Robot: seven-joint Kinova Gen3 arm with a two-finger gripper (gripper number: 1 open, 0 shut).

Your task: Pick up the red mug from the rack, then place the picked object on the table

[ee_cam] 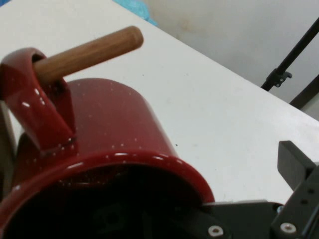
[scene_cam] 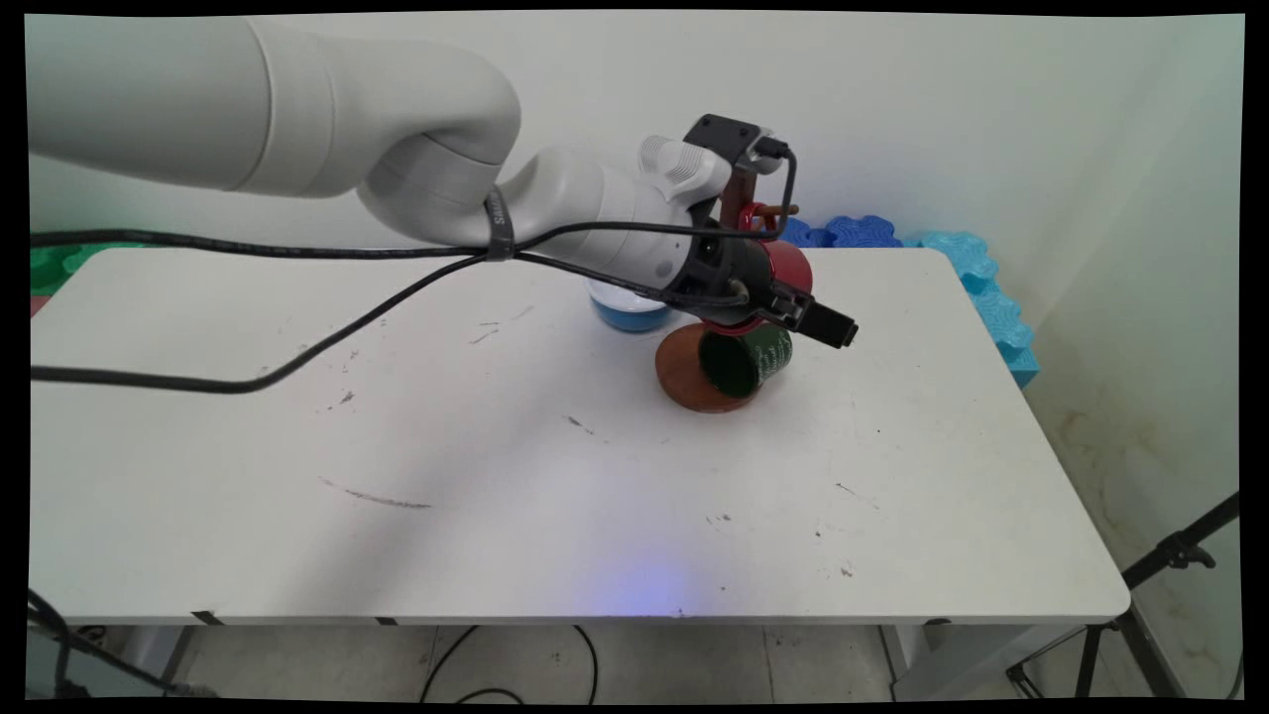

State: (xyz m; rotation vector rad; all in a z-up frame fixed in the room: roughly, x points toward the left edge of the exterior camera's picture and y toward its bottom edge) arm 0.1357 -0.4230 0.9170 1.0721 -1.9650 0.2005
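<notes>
**Claw at red mug on wooden rack**

Gripper (scene_cam: pixel 808 312) is right against the red mug's (ee_cam: pixel 109 124) rim; it's open, not clenched yet. The mug lies sideways, handle threaded on the wooden peg (ee_cam: pixel 89 52). Below, a green mug (scene_cam: pixel 749 359) tilts over the rack's round brown base (scene_cam: pixel 684 382). A blue bowl (scene_cam: pixel 630 312) sits just behind, on the white table (scene_cam: pixel 496 496).
</notes>
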